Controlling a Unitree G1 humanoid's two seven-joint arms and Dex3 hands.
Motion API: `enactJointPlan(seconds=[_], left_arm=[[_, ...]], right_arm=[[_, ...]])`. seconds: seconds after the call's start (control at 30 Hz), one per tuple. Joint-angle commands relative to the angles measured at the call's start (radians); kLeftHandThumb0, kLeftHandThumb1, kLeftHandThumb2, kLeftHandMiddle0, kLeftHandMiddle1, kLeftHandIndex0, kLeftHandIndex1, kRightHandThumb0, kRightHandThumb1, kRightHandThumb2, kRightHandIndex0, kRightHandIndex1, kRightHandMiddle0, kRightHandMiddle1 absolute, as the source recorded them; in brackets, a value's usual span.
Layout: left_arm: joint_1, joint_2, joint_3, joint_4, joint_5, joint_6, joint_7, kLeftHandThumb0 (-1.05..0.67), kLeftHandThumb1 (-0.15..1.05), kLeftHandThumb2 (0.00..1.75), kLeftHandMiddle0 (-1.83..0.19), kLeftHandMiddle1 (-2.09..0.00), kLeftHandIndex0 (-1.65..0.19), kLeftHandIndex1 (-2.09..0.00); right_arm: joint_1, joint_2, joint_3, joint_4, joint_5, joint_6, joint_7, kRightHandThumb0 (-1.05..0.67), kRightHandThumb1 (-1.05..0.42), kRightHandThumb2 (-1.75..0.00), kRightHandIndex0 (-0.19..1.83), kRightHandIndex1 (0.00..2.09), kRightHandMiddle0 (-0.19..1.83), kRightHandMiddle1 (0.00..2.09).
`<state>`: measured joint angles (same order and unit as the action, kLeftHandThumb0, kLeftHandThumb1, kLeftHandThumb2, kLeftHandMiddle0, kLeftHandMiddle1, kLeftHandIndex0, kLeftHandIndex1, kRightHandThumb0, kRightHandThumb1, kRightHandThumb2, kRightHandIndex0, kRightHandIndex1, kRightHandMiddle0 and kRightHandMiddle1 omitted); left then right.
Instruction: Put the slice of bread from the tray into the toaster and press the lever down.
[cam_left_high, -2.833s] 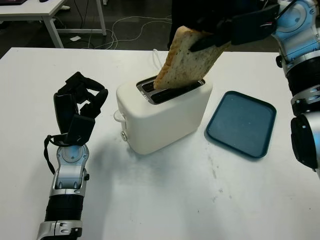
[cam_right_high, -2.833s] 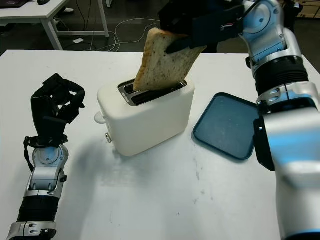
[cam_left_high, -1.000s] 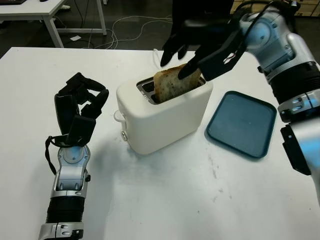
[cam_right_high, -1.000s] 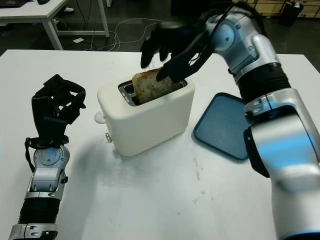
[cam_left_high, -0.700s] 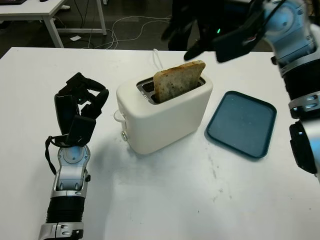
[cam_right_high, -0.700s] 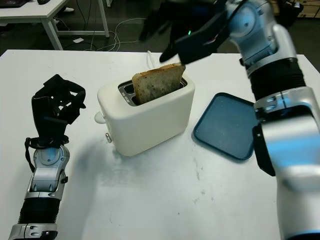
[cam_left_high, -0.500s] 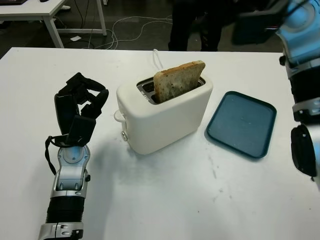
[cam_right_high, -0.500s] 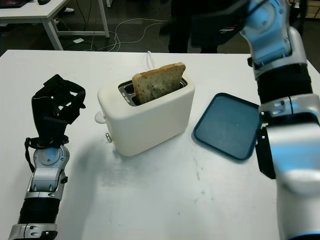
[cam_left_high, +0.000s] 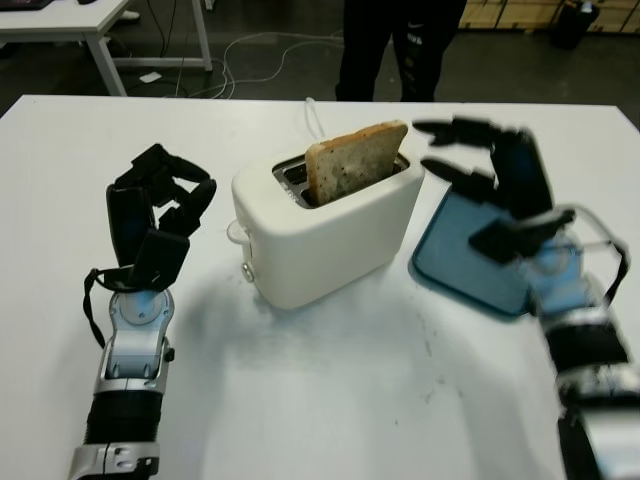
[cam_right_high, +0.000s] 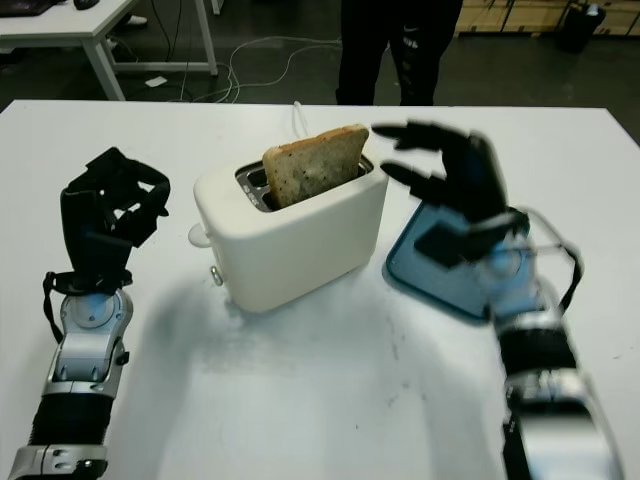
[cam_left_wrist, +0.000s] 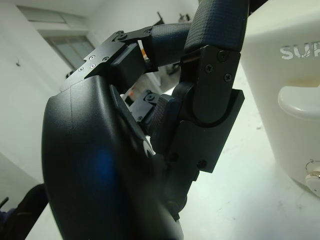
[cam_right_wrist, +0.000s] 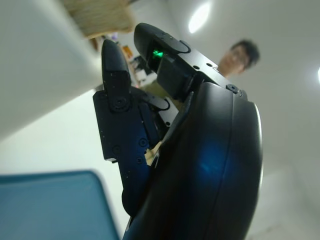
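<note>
A slice of bread (cam_left_high: 355, 162) stands in the slot of the white toaster (cam_left_high: 330, 232) at the table's middle, its upper half sticking out. The toaster's lever (cam_left_high: 236, 232) is on its left end, also seen as lever (cam_left_wrist: 300, 102) close to my left hand. My right hand (cam_left_high: 490, 185) is open, raised above the blue tray (cam_left_high: 468, 262) just right of the toaster, holding nothing. My left hand (cam_left_high: 155, 215) is upright above the table left of the toaster, fingers curled, holding nothing.
The blue tray holds nothing. A white cord (cam_left_high: 316, 112) runs from behind the toaster. A person (cam_left_high: 400, 45) stands beyond the table's far edge. Bare white table (cam_left_high: 330, 390) lies in front of the toaster.
My right hand let go of the bread, which dropped partway into the slot, then swung up and came down over the tray. The left hand stayed put.
</note>
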<state>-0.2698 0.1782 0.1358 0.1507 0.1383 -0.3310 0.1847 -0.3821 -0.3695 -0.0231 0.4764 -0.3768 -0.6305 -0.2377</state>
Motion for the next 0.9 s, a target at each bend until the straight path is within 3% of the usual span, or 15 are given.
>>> enactJointPlan(seconds=[0.0, 0.17, 0.37, 0.63, 0.73, 0.87], left_arm=[[-0.01, 0.015, -0.001, 0.006, 0.006, -0.013, -0.011, -0.99, 0.92, 0.18, -0.95, -1.51, -0.83, -1.27], [-0.003, 0.042, 0.007, 0.001, 0.0, -0.021, -0.038, -0.97, 0.92, 0.18, -0.94, -1.51, -0.82, -1.26], [0.017, 0.075, 0.022, -0.039, -0.006, -0.009, -0.069, -0.97, 0.92, 0.16, -0.94, -1.5, -0.82, -1.24], [0.052, 0.136, 0.023, -0.072, 0.046, -0.027, -0.096, -0.98, 0.92, 0.19, -0.94, -1.53, -0.84, -1.2], [0.059, 0.202, 0.01, -0.046, 0.098, -0.093, -0.12, -0.94, 0.92, 0.29, -0.96, -1.54, -0.9, -1.09], [0.066, 0.291, -0.007, -0.057, 0.158, -0.132, -0.171, -0.88, 0.92, 0.35, -1.14, -1.49, -0.99, -0.86]], right_arm=[[0.064, 0.047, -0.015, -0.04, -0.018, 0.028, -0.075, -0.38, -0.92, -0.32, 0.69, 0.8, 0.89, 0.01], [0.158, 0.147, -0.017, -0.096, -0.081, 0.07, -0.256, -0.4, -0.92, -0.36, 0.79, 0.67, 0.95, 0.02], [0.167, 0.208, -0.017, -0.099, -0.108, 0.074, -0.38, -0.47, -0.92, -0.41, 0.82, 0.66, 0.97, 0.02], [0.144, 0.214, -0.022, -0.066, -0.097, 0.069, -0.443, -0.45, -0.92, -0.4, 0.91, 0.54, 0.98, 0.01], [0.135, 0.209, -0.027, -0.056, -0.1, 0.077, -0.458, -0.43, -0.92, -0.38, 0.94, 0.53, 1.01, 0.02], [0.121, 0.2, -0.043, -0.027, -0.088, 0.061, -0.472, -0.42, -0.92, -0.34, 0.96, 0.54, 1.03, 0.02]])
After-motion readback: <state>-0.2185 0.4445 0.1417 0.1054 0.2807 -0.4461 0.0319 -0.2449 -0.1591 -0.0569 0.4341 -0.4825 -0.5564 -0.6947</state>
